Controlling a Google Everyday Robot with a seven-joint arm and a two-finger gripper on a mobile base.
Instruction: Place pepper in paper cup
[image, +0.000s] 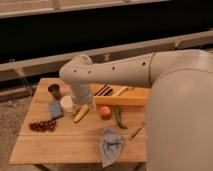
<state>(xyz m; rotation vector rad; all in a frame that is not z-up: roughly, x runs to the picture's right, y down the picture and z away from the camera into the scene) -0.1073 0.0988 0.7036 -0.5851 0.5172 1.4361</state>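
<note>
The pepper, dark green and slender, lies on the wooden table right of centre, beside a round orange-red fruit. The white paper cup stands left of centre, upright. My arm reaches in from the right and bends down over the table. Its gripper hangs just right of the paper cup, above the yellow corn piece, and stands open with nothing in it. The pepper lies well to the right of the gripper, untouched. The arm's lower link hides most of the gripper.
A small dark brown cup stands at the back left, with a blue packet in front of it. Dark red berries lie at the left. A grey cloth hangs over the front edge. A wooden tray sits at the back.
</note>
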